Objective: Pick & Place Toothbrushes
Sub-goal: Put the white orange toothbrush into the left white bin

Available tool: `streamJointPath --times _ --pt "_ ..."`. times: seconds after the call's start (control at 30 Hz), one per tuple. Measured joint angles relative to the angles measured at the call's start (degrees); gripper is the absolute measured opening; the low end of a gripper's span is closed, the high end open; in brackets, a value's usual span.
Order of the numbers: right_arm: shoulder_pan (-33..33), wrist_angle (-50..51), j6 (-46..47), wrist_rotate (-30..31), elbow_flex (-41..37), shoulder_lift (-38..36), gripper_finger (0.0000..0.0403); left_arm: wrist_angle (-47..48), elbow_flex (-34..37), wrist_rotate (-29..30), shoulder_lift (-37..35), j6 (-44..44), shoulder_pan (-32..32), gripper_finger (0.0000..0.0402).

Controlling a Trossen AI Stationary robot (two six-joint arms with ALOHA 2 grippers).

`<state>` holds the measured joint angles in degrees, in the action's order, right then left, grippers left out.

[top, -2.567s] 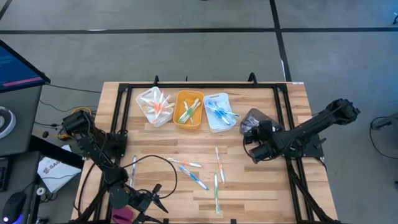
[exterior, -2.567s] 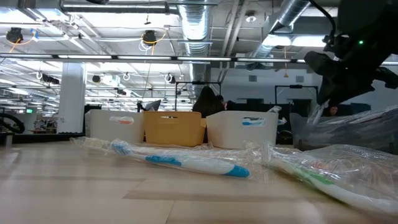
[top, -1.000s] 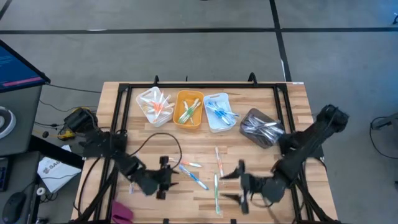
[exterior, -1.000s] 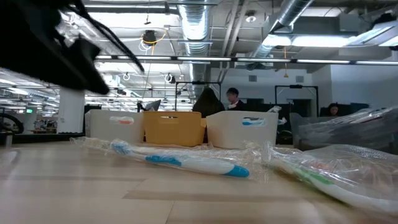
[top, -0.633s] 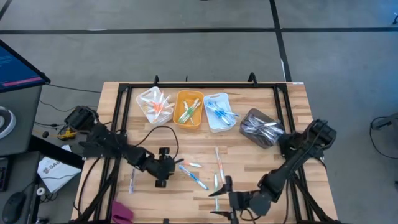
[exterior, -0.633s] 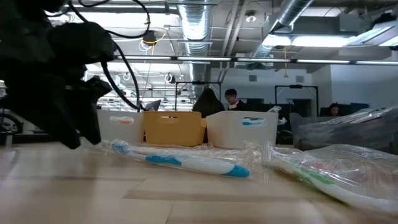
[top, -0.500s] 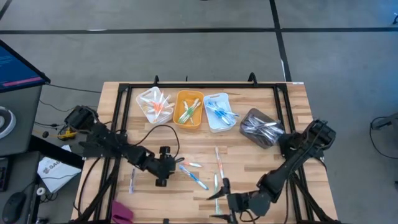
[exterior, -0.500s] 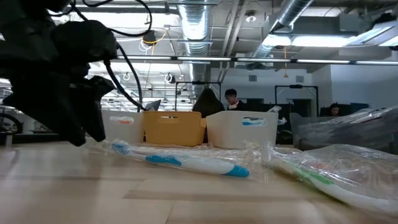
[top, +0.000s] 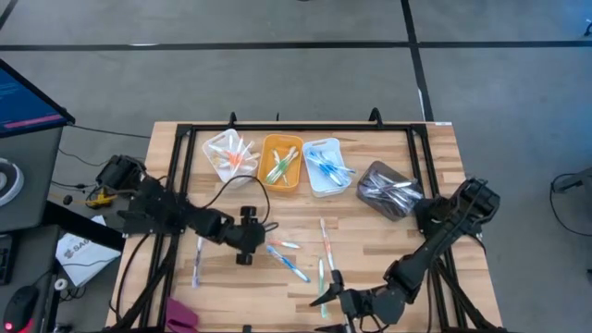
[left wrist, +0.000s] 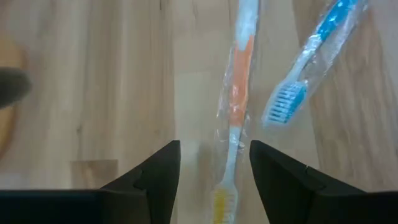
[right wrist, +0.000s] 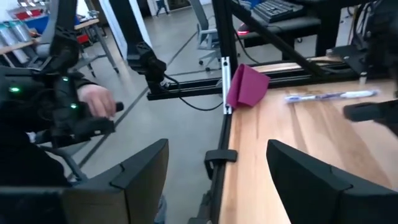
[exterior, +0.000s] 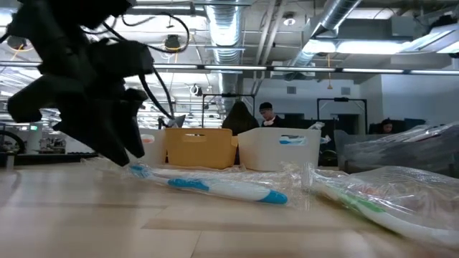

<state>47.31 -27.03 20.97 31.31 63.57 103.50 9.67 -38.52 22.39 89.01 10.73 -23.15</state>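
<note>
Several wrapped toothbrushes lie loose on the wooden table (top: 398, 254). An orange-and-white toothbrush (left wrist: 235, 118) lies flat between the open fingers of my left gripper (left wrist: 214, 168), which slants down over it mid-table (top: 252, 237); I see no touch. A blue toothbrush (left wrist: 314, 59) lies beside it. My right gripper (top: 326, 298) hovers open near the table's near edge, close to a green toothbrush (top: 322, 277), with nothing between its fingers (right wrist: 217, 168). In the low view a blue-and-white toothbrush (exterior: 215, 188) lies in front of the left arm (exterior: 93, 93).
Three bins stand in a row at the far side: white (top: 229, 157), orange (top: 280, 165), white (top: 326, 166), each holding toothbrushes. A dark bin of wrapped toothbrushes stands right of them. A pink cloth (right wrist: 245, 84) sits at the near left corner. A person's hand (right wrist: 96, 102) shows beyond the table.
My left gripper has swung toward the far edge and a little right, turning, and now stands over the orange-and-white toothbrush. My right gripper has moved toward the near edge and left, rising, then held still. Both stay open. No toothbrush has moved.
</note>
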Motion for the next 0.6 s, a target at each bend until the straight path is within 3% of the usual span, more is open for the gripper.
streamJointPath --times 0.23,0.43,0.6 --pt "1.95 0.02 1.58 -0.01 0.0 0.0 0.0265 -0.04 0.02 -12.5 0.25 -0.78 3.95 0.0186" --pt "3.0 -0.28 1.58 -0.02 0.0 0.0 0.0265 -1.06 1.56 -11.07 1.63 -3.02 4.26 0.0186" --pt "3.11 -1.1 1.58 -0.02 0.0 0.0 0.0265 -2.54 4.32 -11.11 1.6 3.5 4.7 0.0179"
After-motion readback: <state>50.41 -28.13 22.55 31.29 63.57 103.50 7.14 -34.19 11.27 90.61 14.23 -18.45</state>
